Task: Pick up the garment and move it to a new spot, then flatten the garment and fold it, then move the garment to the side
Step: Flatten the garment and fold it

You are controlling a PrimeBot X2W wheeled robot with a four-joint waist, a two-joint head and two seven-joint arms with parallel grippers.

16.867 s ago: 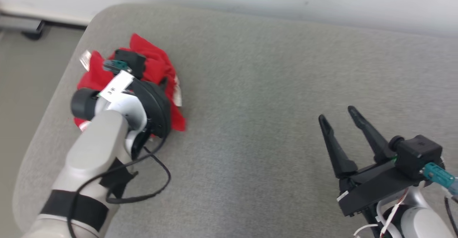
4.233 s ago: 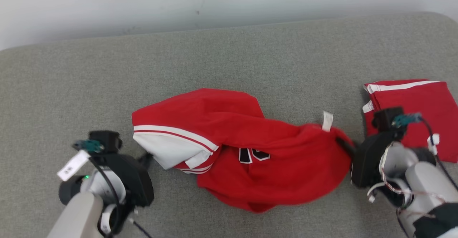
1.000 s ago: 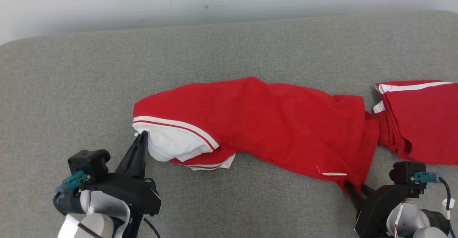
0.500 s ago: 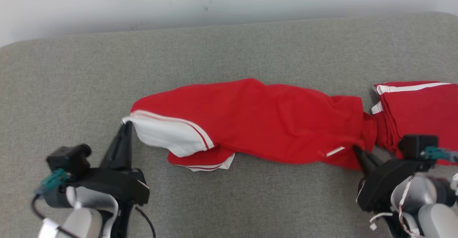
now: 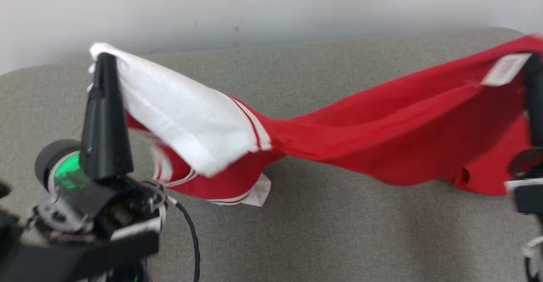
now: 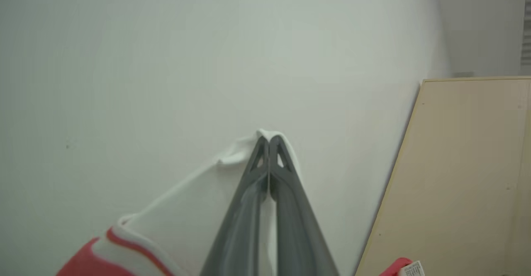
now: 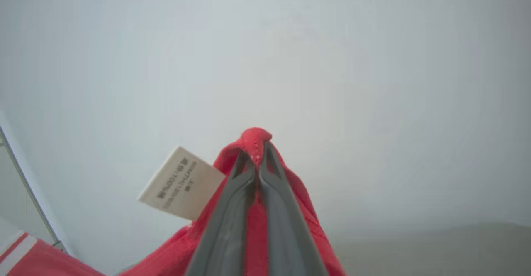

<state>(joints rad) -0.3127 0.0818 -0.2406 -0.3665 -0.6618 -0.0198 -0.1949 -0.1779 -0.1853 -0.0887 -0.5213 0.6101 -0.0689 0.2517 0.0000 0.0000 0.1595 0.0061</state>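
Note:
The garment [image 5: 382, 125] is red with white panels and striped trim. It hangs stretched in the air above the grey surface [image 5: 322, 239], sagging in the middle. My left gripper [image 5: 102, 61] is raised at the left, shut on a white corner of the garment [image 6: 232, 159]; the fingertips [image 6: 269, 143] press together there. At the right edge my right gripper [image 5: 532, 68] is shut on a red corner of the garment [image 7: 253, 137] next to a white care label [image 7: 182, 182]. A lower white-trimmed fold [image 5: 250, 195] still touches the surface.
A pale wall [image 5: 254, 6] runs behind the grey surface. In the left wrist view a beige board [image 6: 460, 176] leans against the wall at the right. A black cable [image 5: 191, 235] loops from my left arm.
Both grippers have risen sharply, lifting the garment off the surface and pulling it taut between them. The right gripper closed on the red corner. The head view has shifted too.

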